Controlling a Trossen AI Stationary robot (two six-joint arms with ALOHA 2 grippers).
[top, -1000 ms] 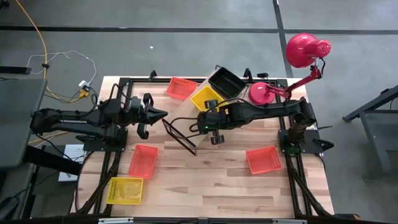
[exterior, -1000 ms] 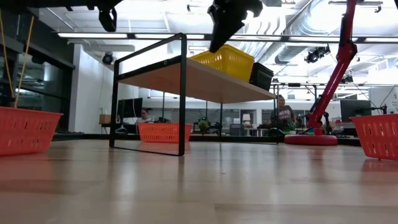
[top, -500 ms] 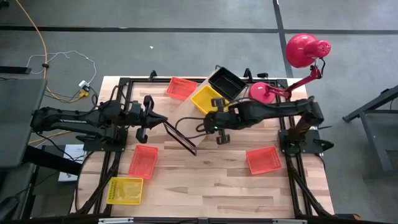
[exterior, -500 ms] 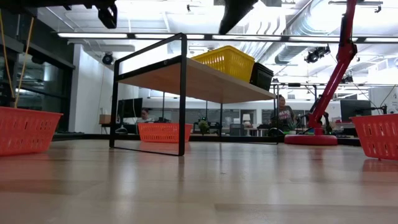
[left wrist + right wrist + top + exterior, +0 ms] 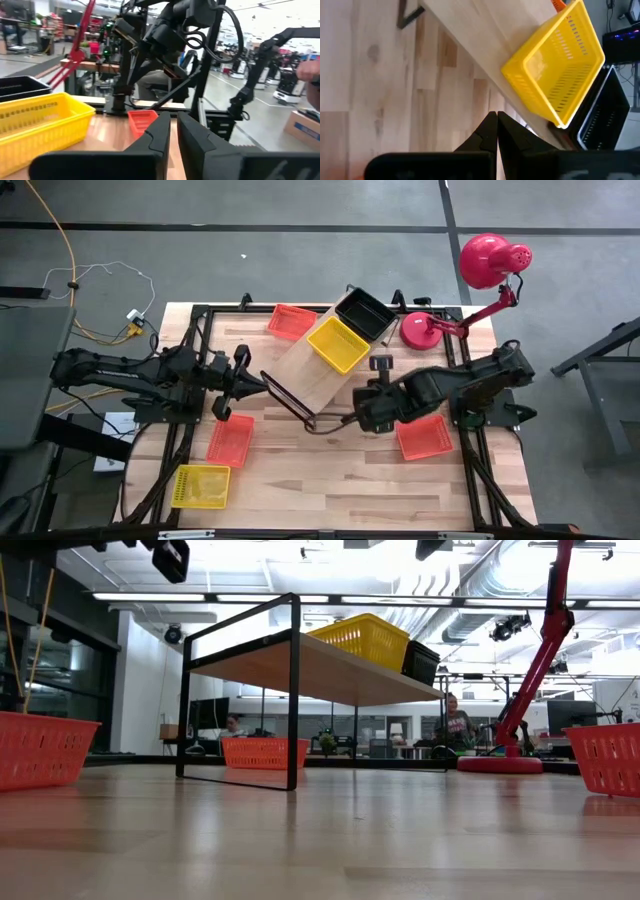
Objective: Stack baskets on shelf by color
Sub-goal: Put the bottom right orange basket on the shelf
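A wood-plank table (image 5: 330,480) is seen from above, with two dark robot arms reaching in from either side. In the middle stands the shelf, a large light-wood board (image 5: 305,370) on a black wire frame (image 5: 288,402).

Two baskets already sit on the shelf: a yellow plastic mesh basket (image 5: 338,345) near its far end and a black plastic mesh basket (image 5: 366,312) just beyond it, side by side, not stacked. The low view confirms both rest on top of the board.

Four baskets remain on the tabletop. An orange mesh basket (image 5: 292,321) lies at the far edge beside the shelf. A second orange basket (image 5: 231,438) lies at the left, near the front of the shelf frame. A third orange basket (image 5: 423,436) lies at the right. A second yellow basket (image 5: 201,485) sits at the near left corner.

The right gripper (image 5: 372,412) hovers above the table between the shelf's front end and the right orange basket, its fingers (image 5: 490,131) pressed together and holding nothing. The left gripper (image 5: 252,380) waits by the shelf's left side, also pressed together and empty.

The task looks less than half done: no colour is stacked yet, and four baskets are left to place. A red desk lamp (image 5: 470,280) stands at the far right corner.
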